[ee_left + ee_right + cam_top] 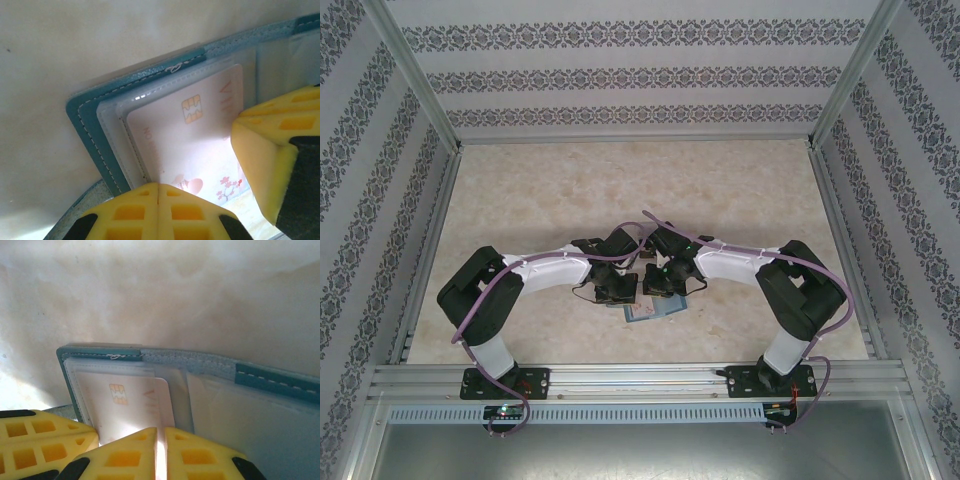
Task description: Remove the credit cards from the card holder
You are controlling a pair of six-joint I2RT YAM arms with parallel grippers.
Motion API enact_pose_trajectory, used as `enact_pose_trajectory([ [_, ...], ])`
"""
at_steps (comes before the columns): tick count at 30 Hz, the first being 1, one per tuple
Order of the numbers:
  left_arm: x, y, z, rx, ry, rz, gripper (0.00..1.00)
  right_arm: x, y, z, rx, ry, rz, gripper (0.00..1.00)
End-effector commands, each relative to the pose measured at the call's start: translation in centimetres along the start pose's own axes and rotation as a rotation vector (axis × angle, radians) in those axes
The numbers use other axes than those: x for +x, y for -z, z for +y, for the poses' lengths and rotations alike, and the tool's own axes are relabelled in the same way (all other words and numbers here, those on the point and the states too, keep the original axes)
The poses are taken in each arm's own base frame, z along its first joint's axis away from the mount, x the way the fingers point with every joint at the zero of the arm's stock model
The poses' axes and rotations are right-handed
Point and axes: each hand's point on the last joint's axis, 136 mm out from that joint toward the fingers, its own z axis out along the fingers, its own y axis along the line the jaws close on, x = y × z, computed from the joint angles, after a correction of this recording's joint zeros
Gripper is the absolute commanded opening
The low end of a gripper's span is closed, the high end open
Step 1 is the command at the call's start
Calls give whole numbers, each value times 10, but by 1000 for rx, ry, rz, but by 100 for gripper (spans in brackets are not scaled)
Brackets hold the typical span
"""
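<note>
Holds the left gripper (158, 192) shut, yellow pads (130, 215) together, bottom centre of the left wrist view, over the open teal card holder (92, 130) on the pale table (50, 60). Holds the right gripper (160, 436) bottom centre of its own view, pads all but touching at the lower edge of a pale credit card (125, 400); cannot tell whether pinched.

Faint orange lettering is printed on the pale credit card (175, 150), just ahead of the left gripper (158, 189) and beside the gold chip mark. It is washed out by glare, and no word can be read with certainty.
</note>
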Motion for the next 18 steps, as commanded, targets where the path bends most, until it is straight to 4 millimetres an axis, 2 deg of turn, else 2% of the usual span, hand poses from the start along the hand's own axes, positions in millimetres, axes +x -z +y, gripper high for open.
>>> enact_pose_trajectory([
  [1, 6, 0, -2, -11, -19, 24, 0, 5, -6, -2, 18, 10, 23, 16],
  [3, 5, 1, -2, -11, -19, 21, 0, 4, -4, -7, 51, 10, 16, 22],
  [6, 5, 3, -2, -13, -20, 16, 2, 3, -1, -13, 90, 17, 6, 24],
  [12, 6, 4, -2, -15, -19, 18, 3, 0, 11, -19, 156, 39, -21, 25],
  [18, 6, 3, -1, -18, -19, 18, 3, -5, 18, -13, 150, 56, -40, 26],
])
